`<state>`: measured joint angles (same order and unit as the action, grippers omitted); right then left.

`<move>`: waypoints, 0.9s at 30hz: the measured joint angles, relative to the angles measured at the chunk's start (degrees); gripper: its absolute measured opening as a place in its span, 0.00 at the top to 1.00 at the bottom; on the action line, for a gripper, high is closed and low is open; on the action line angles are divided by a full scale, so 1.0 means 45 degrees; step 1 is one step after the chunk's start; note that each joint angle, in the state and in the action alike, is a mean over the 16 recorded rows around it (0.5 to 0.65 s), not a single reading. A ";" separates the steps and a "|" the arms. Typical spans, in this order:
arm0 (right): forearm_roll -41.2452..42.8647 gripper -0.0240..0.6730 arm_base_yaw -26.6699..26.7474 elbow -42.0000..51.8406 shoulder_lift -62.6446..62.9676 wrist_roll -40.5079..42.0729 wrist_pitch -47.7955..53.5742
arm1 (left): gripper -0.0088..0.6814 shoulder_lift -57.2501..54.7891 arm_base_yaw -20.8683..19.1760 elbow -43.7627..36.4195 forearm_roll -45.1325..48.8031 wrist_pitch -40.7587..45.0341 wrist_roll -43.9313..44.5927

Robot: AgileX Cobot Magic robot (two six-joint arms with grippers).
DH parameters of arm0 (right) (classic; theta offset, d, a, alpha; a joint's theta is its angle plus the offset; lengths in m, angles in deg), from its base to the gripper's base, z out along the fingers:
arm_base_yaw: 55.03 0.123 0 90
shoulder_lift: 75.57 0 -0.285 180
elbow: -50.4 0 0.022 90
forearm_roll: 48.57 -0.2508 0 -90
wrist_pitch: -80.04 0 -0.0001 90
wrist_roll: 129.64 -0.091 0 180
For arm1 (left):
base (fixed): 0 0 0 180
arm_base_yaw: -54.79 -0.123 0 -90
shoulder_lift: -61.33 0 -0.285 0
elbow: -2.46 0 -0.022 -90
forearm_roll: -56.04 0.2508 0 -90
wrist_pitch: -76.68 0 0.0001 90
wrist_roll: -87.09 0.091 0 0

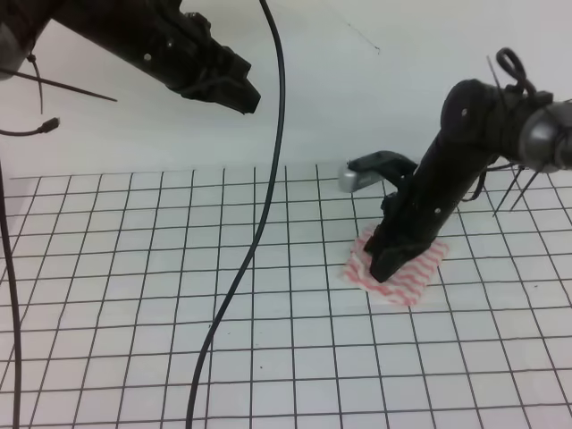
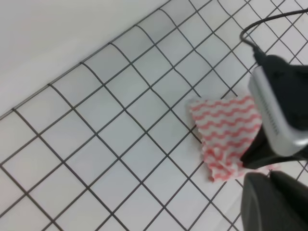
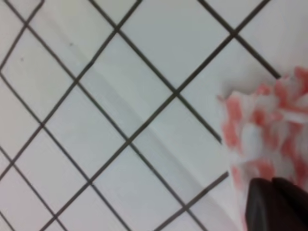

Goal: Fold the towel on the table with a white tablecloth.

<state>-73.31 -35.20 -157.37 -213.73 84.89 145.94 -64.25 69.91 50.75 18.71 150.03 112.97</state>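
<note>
1. Lying on the right half of the surface, the towel shows pinkish-red and white wavy stripes and spans a few grid squares.
2. The surface carries a white cloth printed with thin black grid lines; a pale wall rises behind its far edge.
3. The right arm slants down from the upper right, and the right hand presses onto the towel's near-left part.
4. In the high view the right hand's fingertips are hidden against the cloth, so whether they are apart or clamped on the towel cannot be told.
5. The right wrist view shows a dark fingertip at the bottom right corner, touching the blurred striped towel, with a soft crease in the white cloth running diagonally beside it.
6. The left hand hangs high at the upper left, well apart from the towel and clear of the surface; its fingers appear drawn together.
7. The left wrist view looks down on the towel, whose left edge is bunched and slightly lifted, with the right arm's grey-and-black camera housing covering its right side.
8. A black cable hangs from the top of the high view and curves down across the middle of the surface.
</note>
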 joint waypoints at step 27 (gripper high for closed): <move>0.1116 0.96 0.0301 -0.0746 -0.0266 -0.0309 -0.1840 | 0.99 0.0000 0.0000 0.0000 -0.0126 0.0000 -0.0155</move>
<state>-68.29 -33.85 -160.73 -214.93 83.50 137.66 -64.25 69.91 50.75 18.15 150.03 112.27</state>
